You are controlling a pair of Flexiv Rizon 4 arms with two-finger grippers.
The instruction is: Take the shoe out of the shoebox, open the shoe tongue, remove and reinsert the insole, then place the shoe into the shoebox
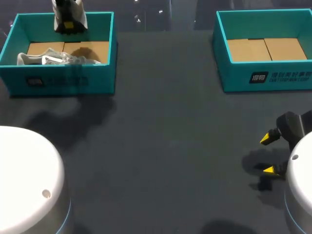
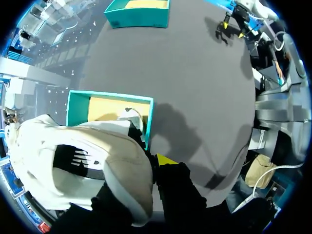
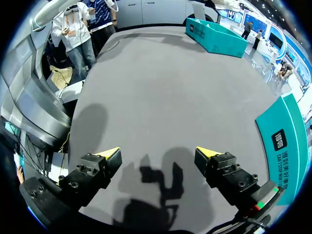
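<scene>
The dark table (image 1: 165,146) spreads beneath both arms. 2 teal boxes stand on it. The left box (image 1: 63,80) lies under and just ahead of the left gripper (image 2: 157,165). The right box (image 1: 234,75) is just beside the right gripper (image 3: 158,158), with only its cardboard floor showing inside.

The shoe (image 2: 73,161), white with a dark side mark, hangs at the left gripper above the left box, lifted off its floor. Only 1 yellow tip shows, pressed against the shoe's opening, and the other is hidden behind the fabric. Since the shoe is held in the air, I judge the fingers to be clamped on its rim. A spare shoe (image 1: 53,59) lies in the box below.

The right gripper hovers low over bare table with its fingers wide apart and nothing between them.

The step in hand is taking the shoe out. To do it well:
- Raise the shoe until its sole is above the box wall before moving sideways.
- Move slowly, because the shoe hangs off 1 side of the grip and could swing or slip.
- Set it sole-down on open table toward the right gripper, opening up, so the tongue can be reached.
</scene>
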